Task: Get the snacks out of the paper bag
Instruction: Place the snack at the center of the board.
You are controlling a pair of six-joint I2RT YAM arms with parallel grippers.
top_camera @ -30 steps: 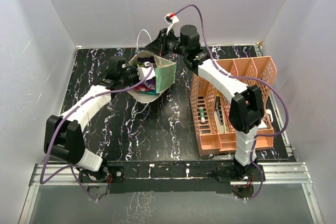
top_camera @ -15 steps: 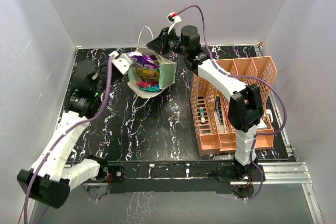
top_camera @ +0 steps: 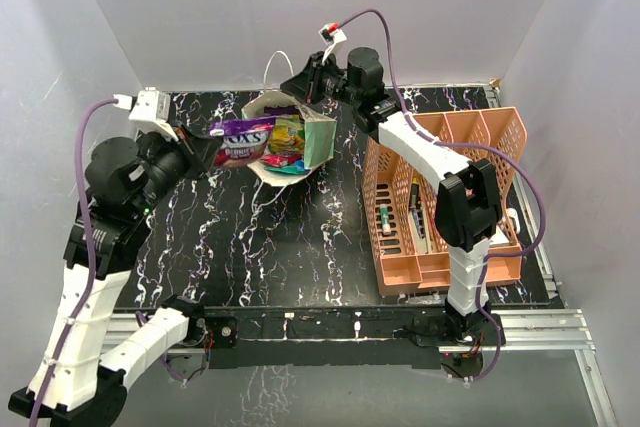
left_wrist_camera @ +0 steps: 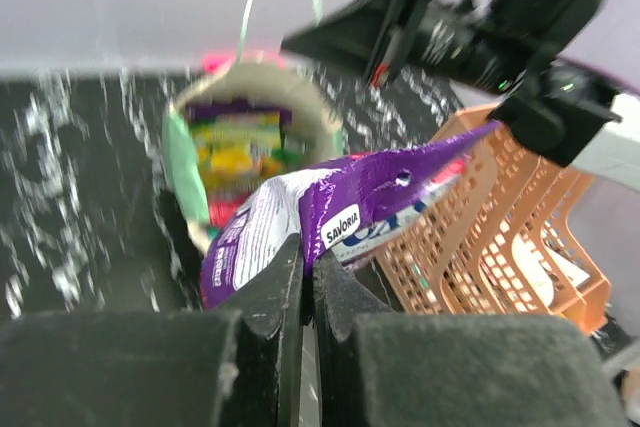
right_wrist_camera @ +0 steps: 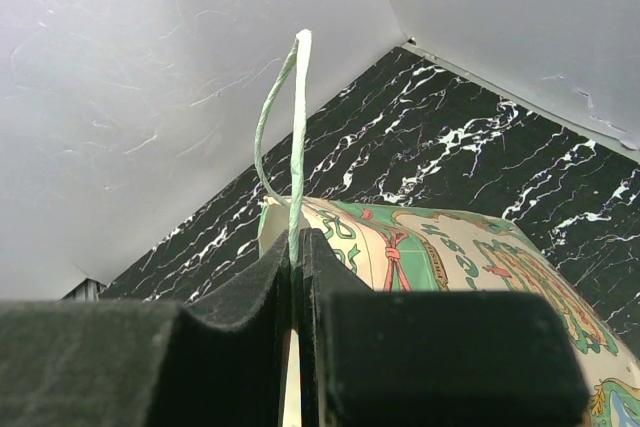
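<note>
Bases of both arms sit at the near edge of the black white-veined table, with open tabletop just beyond them. Further in, the left gripper is pressed together on a glossy purple-pink candy packet, held just left of the small beige paper bag with green lining. Its wrist view shows the "Savoria" label and, blurred, a yellow-green packet inside the bag. A peach slotted plastic organiser crowds the right side. Farthest, the right gripper pinches the thin white cord handle; from that wrist the bag's contents are hidden.
</note>
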